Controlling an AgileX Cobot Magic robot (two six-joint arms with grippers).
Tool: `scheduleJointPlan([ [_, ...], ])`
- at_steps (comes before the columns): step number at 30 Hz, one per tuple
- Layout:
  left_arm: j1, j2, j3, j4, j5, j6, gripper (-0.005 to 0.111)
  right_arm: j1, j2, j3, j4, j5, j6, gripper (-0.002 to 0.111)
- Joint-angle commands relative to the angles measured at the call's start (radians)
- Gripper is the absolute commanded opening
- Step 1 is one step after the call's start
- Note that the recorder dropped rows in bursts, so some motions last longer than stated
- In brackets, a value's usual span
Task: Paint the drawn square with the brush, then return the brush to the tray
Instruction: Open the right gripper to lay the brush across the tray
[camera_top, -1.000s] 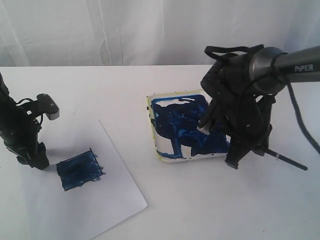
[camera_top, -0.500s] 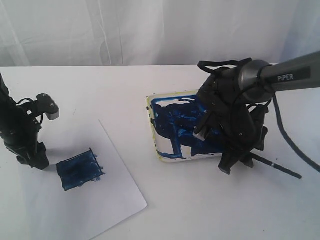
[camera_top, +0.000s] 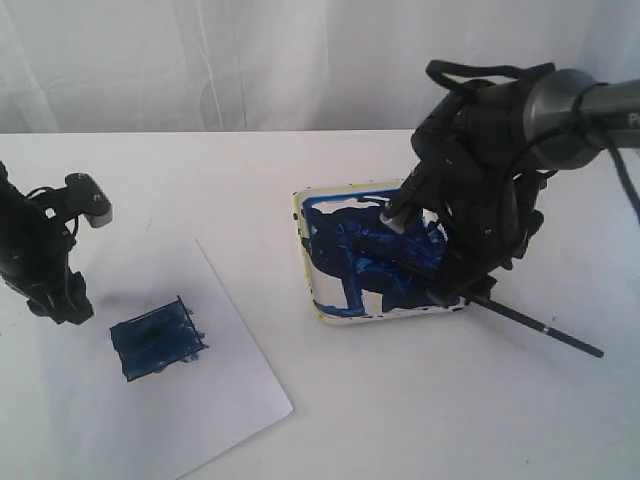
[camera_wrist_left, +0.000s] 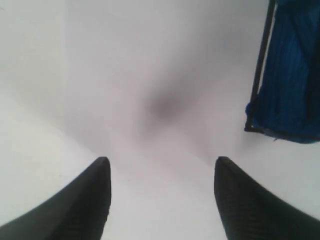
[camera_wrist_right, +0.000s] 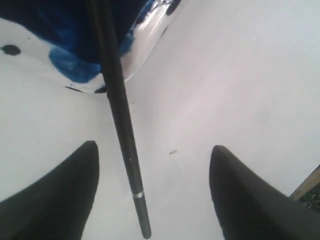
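One brush (camera_top: 540, 326) aslant across tray (camera_top: 308, 270) rim, banded end pointing right, right claw (camera_wrist_right: 154, 145) wide, left claw (camera_wrist_left: 161, 159) wide

Brush (camera_top: 530, 322) across tray (camera_top: 330, 315) rim

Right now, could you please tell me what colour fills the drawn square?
Streaky dark blue; the exterior view shows the drawn square best.
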Motion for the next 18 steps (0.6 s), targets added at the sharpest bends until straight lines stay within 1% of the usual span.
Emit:
scheduleJointPlan([
  [1, 0.002, -0.093, 0.006, -0.007, 0.008, -0.02, 0.064, -0.004, -0.082, -0.001, 0.047, -0.016, 0.012, 0.058],
  [3, 0.002, -0.139, 0.006, -0.025, 0.003, -0.079, 0.064, -0.004, -0.11, -0.001, 0.061, -0.04, 0.045, 0.049],
  [4, 0.002, -0.162, 0.006, -0.042, 0.002, -0.111, 0.064, -0.004, -0.12, -0.001, 0.069, -0.048, 0.056, 0.043],
  [6, 0.002, -0.211, 0.006, -0.094, -0.009, -0.226, 0.062, -0.014, -0.142, 0.001, 0.111, -0.067, 0.074, 0.028],
  [8, 0.002, -0.255, 0.006, -0.114, -0.013, -0.346, 0.055, -0.043, -0.156, 0.001, 0.189, -0.089, 0.076, 0.013],
  [9, 0.002, -0.278, 0.006, -0.114, -0.007, -0.42, 0.049, -0.063, -0.161, 0.001, 0.233, -0.101, 0.076, 0.005],
  [10, 0.002, -0.301, 0.006, -0.112, 0.011, -0.486, 0.04, -0.087, -0.164, 0.001, 0.275, -0.108, 0.076, 0.0],
  [11, 0.002, -0.317, 0.006, -0.109, 0.034, -0.53, 0.033, -0.107, -0.164, 0.001, 0.301, -0.112, 0.076, 0.0],
  [13, 0.002, -0.35, 0.006, -0.076, 0.097, -0.59, 0.014, -0.155, -0.164, 0.003, 0.346, -0.113, 0.074, 0.0],
  [15, 0.004, -0.372, 0.006, -0.035, 0.147, -0.636, 0.0, -0.197, -0.164, 0.011, 0.367, -0.101, 0.068, 0.0],
  [17, 0.023, -0.381, 0.006, -0.006, 0.187, -0.735, 0.0, -0.242, -0.164, 0.023, 0.39, -0.091, 0.046, 0.0],
  [18, 0.042, -0.381, 0.006, 0.001, 0.213, -0.796, 0.0, -0.264, -0.164, 0.033, 0.394, -0.09, 0.043, 0.0],
])
